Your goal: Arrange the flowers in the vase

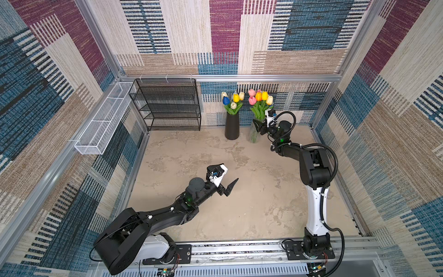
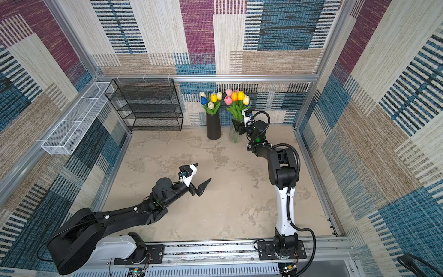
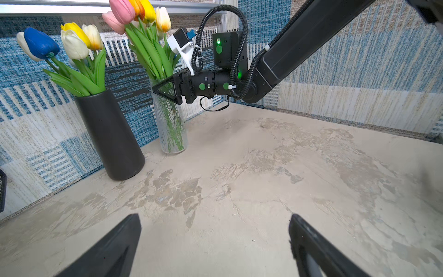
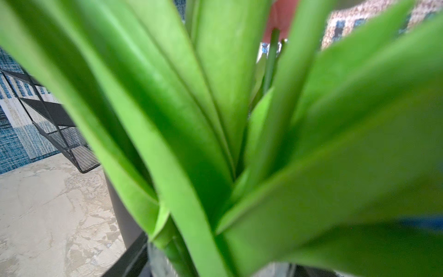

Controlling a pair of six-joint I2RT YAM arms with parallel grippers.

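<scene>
Between patchwork walls (image 1: 225, 36), mottled beige tabletop (image 1: 251, 203)

Tulips (image 1: 260, 97) upright in black vase (image 1: 232, 126) and clear glass vase (image 1: 254, 137), side by side.

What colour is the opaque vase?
The opaque vase is plain black; the left wrist view shows it best.

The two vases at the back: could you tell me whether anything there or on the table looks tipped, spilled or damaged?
Nothing stands out. The black vase and the glass vase both stand upright with tulips in them, and no stems lie on the table. The right pincer sits at the glass vase's rim.
</scene>
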